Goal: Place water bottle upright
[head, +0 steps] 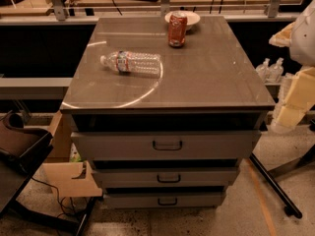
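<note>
The water bottle (132,62) lies on its side on the left part of the cabinet top (206,77). It is clear and ribbed, and its white cap points left. Its red-white-blue label band is near the cap end. My arm comes in at the right edge of the view, beside the cabinet and higher than its top. My gripper (284,116) is at the arm's lower end, far to the right of the bottle and touching nothing on the top.
A red-orange soda can (177,29) stands upright at the back of the top, with a white bowl (188,17) behind it. Two small clear bottles (269,69) stand right of the cabinet. The cabinet has three drawers (167,145). A dark chair (19,146) is at the lower left.
</note>
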Available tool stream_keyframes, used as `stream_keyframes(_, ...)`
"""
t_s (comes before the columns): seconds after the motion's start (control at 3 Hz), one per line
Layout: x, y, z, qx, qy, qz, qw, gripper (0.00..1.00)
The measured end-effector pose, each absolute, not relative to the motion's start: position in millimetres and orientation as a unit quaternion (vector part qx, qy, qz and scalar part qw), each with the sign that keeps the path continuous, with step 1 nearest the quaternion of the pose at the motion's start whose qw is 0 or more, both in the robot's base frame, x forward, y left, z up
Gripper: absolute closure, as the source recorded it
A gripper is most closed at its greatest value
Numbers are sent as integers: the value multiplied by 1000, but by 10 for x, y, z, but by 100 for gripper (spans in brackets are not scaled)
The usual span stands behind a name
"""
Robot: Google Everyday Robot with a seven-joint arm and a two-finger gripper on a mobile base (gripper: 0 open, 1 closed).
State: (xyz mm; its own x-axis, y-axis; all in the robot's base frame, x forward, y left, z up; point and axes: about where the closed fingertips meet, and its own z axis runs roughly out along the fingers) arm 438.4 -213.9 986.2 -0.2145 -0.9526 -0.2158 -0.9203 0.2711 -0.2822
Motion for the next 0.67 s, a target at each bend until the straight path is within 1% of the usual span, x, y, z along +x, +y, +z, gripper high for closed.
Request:
stream_keyframes(0.33, 4385, -2138, 9863, -602, 778, -46, 175, 0)
stream_keyframes(0.67, 4603, -1908, 9958, -600, 778, -57, 175, 0)
